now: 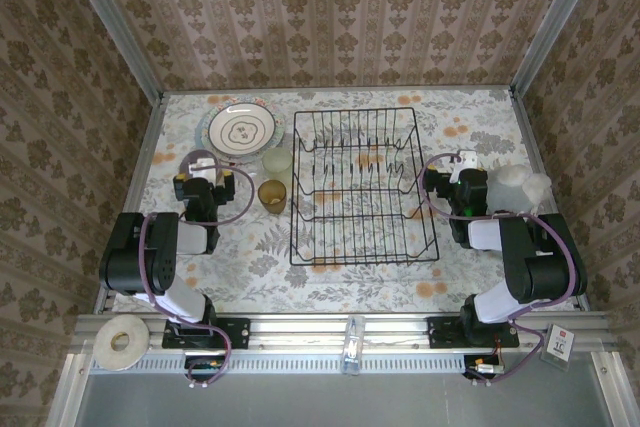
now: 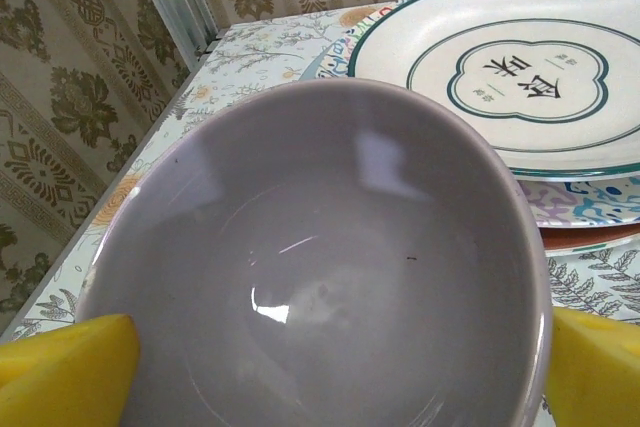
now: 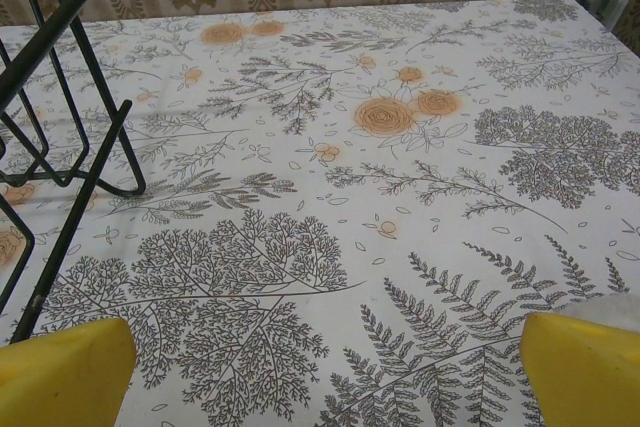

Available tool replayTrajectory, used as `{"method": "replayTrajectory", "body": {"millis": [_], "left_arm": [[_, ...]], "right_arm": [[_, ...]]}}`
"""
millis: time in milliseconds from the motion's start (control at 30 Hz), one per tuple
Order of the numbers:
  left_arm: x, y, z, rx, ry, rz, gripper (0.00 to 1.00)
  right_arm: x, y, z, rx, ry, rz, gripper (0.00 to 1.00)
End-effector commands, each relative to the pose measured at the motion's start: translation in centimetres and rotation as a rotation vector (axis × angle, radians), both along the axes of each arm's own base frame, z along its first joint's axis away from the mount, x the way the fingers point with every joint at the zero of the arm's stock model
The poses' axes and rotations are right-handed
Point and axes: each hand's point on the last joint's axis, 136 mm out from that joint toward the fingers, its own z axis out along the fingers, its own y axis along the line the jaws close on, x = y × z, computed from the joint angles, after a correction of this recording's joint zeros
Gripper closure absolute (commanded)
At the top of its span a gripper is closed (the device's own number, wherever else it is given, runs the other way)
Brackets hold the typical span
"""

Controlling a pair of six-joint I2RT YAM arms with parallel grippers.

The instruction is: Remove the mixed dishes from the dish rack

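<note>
Left of the black wire dish rack (image 1: 295, 197), whose tines look bare from above, the glossy lilac bowl (image 2: 320, 267) sits upright on the flowered table (image 3: 400, 197), just beside the round white plate with a patterned centre (image 2: 520, 67). The left arm's jaws stand wide, a yellow finger (image 2: 60, 367) on either side of the bowl's near rim, clamping nothing. The right arm's jaws gape equally wide over bare cloth beside the rack. Unloading looks finished; a straight lift should clear the bowl.
</note>
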Motion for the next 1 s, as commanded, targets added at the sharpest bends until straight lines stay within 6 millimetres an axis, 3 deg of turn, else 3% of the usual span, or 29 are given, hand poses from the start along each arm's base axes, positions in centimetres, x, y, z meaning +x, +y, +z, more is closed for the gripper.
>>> {"method": "replayTrajectory", "body": {"millis": [0, 967], "left_arm": [[0.5, 0.02, 0.99, -0.034, -0.024, -0.002, 0.0], [0.54, 0.07, 0.88, -0.045, -0.017, -0.01, 0.0]], "right_arm": [[0.62, 1.12, 0.3, 0.001, -0.005, 0.053, 0.0], [0.52, 1.18, 0.4, 0.002, -0.012, 0.056, 0.0]]}}
